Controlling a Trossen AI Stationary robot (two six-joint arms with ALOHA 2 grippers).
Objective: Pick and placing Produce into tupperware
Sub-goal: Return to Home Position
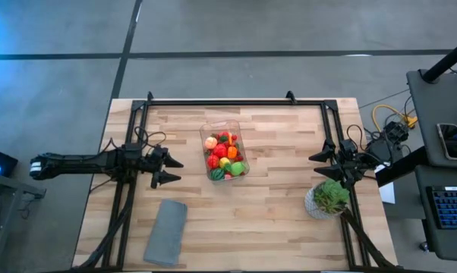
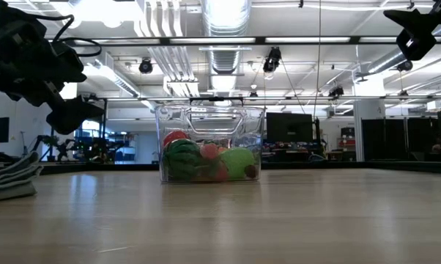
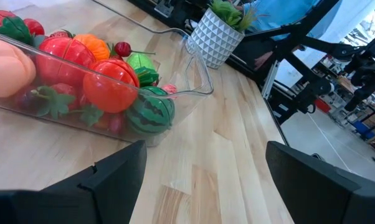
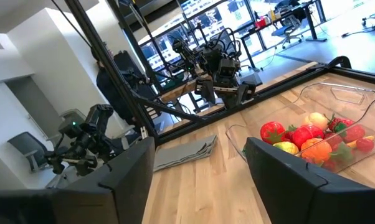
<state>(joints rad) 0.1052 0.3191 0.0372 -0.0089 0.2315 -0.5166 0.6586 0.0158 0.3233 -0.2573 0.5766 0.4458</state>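
Gleaming wood table (image 1: 274, 220), workshop (image 2: 338, 88) beyond

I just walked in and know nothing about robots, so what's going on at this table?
Two robot arms sit at a wooden table, and neither is holding anything. The left hand is open, off to the left of a clear tub in the middle. The right hand is open near the right edge, by a potted plant. The tub holds a pile of toy produce. A grey cloth lies on the left arm's side.
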